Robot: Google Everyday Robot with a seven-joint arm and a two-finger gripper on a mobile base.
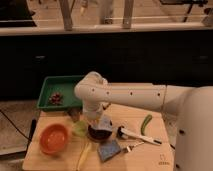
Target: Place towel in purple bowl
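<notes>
1. The gripper hangs directly over the purple bowl, with the towel at it.
2. Left of the gripper: the orange bowl.
3. Behind-left: the tray.
4. Right: the brush, then the green vegetable.
5. In front: the sponge.

The robot's smooth white tubular arm is showing a glossy plastic shell with a line of small dark dots running along its length. A rounded white elbow joint is capping the arm. The gripper is sitting below this joint, largely hidden. A broad white curved body panel is filling the right edge.
</notes>
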